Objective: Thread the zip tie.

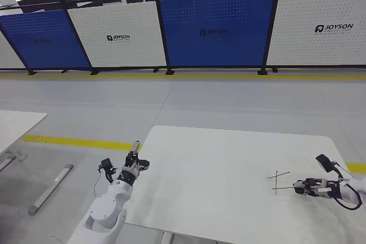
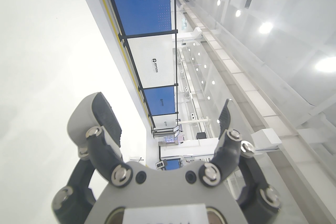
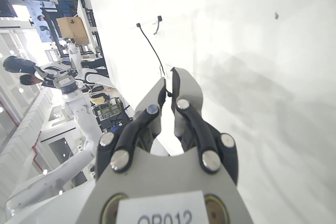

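A thin black zip tie lies on the white table at the right side, its square head pointing away from my right gripper. That gripper is shut on the tie's tail end, low over the table; from above, the right gripper holds the zip tie flat. A second black zip tie lies just beyond the first, also seen as a zip tie from above. My left gripper is open and holds nothing; the left gripper hovers at the table's left edge.
A faint crease runs across the table cover beside the ties. A small dark speck sits on the cover. Blue and white partition panels stand across the floor behind the table. Another white table stands to the left.
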{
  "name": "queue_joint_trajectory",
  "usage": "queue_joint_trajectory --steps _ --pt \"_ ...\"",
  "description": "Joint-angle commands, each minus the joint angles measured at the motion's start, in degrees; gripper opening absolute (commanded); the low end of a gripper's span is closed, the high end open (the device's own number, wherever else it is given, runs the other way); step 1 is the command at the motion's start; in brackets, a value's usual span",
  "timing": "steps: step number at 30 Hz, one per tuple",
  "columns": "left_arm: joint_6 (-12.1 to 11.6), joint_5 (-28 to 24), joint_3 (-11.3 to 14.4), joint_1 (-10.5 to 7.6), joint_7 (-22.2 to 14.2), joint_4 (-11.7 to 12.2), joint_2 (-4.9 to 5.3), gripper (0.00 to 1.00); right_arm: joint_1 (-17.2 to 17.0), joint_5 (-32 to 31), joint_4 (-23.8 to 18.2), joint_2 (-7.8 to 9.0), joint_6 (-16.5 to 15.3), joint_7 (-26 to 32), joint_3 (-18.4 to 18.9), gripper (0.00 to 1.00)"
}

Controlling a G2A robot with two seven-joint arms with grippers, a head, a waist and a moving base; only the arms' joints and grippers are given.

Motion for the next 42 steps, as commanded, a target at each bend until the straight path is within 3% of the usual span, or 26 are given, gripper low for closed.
queue_joint_trajectory --steps 1,8,17,20,30,32,36,39,40,42 --pt "0.00 0.00 0.00 0.00 0.00 0.00 0.00 1.00 0.12 0.16 0.16 0.03 -0.15 0.25 -0.02 0.00" --pt "0.00 0.00 0.00 0.00 0.00 0.00 0.00 1.00 -0.38 2.69 0.38 0.59 -2.04 0.95 1.69 0.00" --pt "0.00 0.00 0.00 0.00 0.00 0.00 0.00 1.00 -3.99 13.08 -0.16 2.11 -6.88 4.74 7.87 0.00" --pt "0.00 0.00 0.00 0.00 0.00 0.00 0.00 1.00 -5.54 17.83 -1.05 2.37 -7.35 6.19 8.28 0.00" --pt "0.00 0.00 0.00 0.00 0.00 0.00 0.00 1.00 -5.68 18.26 -1.24 2.39 -7.24 6.19 8.08 0.00" --pt "0.00 0.00 0.00 0.00 0.00 0.00 0.00 1.00 -6.77 17.05 -2.84 2.24 -7.31 2.37 7.55 0.00" --pt "-1.10 1.19 0.33 0.35 -1.77 -2.59 -0.05 1.00 -10.65 19.29 -9.48 1.95 -8.01 -2.00 7.33 0.00" --pt "1.41 2.90 1.71 1.11 -6.17 -6.44 0.10 1.00 -13.75 21.77 -14.89 1.97 -8.15 -3.83 8.00 0.00" --pt "3.95 2.71 2.72 1.14 -9.52 -7.92 0.20 1.00 -14.78 22.91 -16.74 1.98 -7.80 -4.52 8.31 0.00" --pt "6.19 4.25 3.45 0.59 -11.30 -9.83 0.33 1.00 -16.33 24.36 -19.25 1.95 -7.91 -5.19 8.55 0.00"
